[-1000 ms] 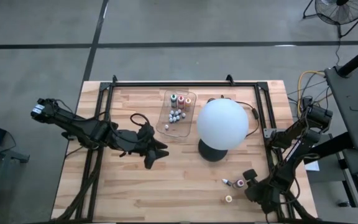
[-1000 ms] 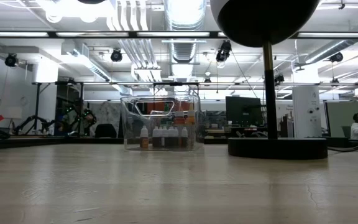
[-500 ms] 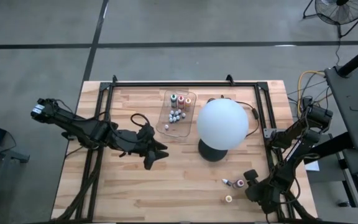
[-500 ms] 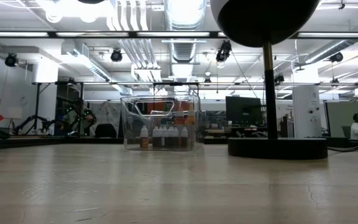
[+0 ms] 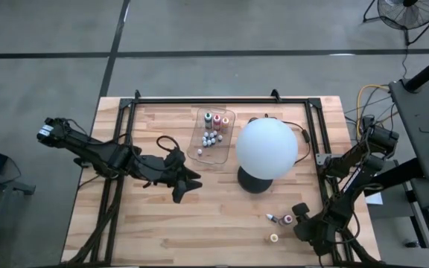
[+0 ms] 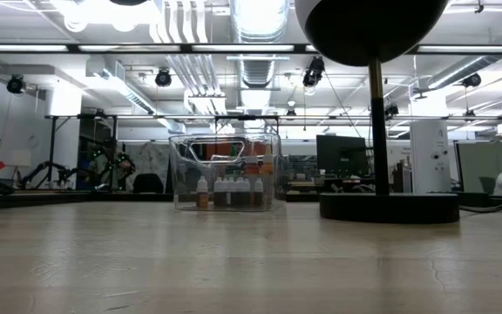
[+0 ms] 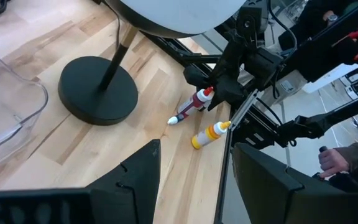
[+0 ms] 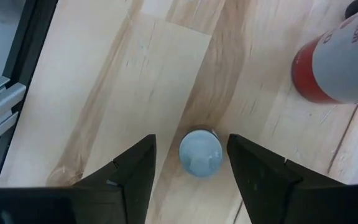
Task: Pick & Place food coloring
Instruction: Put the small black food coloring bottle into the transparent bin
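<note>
My right gripper (image 8: 191, 146) stands open near the table's near right corner, pointing steeply down. Its fingers flank a small upright food coloring bottle with a pale cap (image 8: 201, 152) and gaps show on both sides. A red bottle (image 8: 337, 62) stands upright close by, and a yellow one (image 5: 273, 238) stands nearer the front edge. A clear tray (image 5: 199, 149) at the far middle holds several more bottles (image 5: 211, 138). My left gripper (image 5: 191, 182) hangs open above the table's left half with nothing between its fingers.
A big white globe (image 5: 267, 147) on a black round base (image 5: 253, 180) stands between the tray and the loose bottles, its cord (image 5: 304, 134) running toward the far right. Black frame rails (image 5: 322, 160) line the table's edges. Bare wood lies across the near middle.
</note>
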Motion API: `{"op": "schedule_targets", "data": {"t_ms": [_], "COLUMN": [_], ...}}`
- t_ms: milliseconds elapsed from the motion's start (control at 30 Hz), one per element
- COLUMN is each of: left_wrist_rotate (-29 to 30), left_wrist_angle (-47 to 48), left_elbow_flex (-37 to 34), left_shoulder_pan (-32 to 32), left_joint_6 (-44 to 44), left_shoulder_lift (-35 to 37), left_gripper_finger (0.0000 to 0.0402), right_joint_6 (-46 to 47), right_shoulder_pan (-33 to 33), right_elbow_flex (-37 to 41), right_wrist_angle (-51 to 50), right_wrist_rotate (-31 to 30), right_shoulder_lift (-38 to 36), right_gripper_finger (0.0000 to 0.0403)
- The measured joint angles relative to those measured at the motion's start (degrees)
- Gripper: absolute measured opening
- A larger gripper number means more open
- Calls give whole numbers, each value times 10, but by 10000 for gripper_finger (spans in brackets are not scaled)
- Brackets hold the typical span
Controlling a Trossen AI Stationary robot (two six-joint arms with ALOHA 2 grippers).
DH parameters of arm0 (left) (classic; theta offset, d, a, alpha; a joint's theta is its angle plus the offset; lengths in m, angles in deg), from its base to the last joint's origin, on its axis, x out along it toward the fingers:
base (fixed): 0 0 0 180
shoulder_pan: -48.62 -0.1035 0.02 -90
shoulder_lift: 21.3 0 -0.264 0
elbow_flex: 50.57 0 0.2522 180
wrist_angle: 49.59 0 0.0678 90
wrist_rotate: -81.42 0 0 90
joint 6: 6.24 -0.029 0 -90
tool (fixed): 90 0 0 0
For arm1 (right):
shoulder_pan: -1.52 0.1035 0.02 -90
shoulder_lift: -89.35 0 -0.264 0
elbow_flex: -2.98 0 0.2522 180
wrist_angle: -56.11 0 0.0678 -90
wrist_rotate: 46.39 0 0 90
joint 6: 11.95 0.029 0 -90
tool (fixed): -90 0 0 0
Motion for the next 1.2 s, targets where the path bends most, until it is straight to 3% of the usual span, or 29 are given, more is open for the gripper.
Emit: {"op": "schedule_targets", "data": {"t_ms": [667,1200], "left_wrist_rotate": [11,13], "left_wrist_angle": [0,0], "left_elbow_flex": [0,0], "left_shoulder_pan": [0,0], "left_joint_6": [-17,-16], "left_shoulder_lift": [-1,-1], "left_gripper_finger": [170,170], "right_joint_6": [-10,-2], "right_shoulder_pan": [4,3], "right_elbow_flex": [0,1], "right_wrist_angle": [1,0], "right_wrist_rotate": [-8,-17], "right_shoulder_lift": [0,0], "right_gripper_finger": [192,132]}}
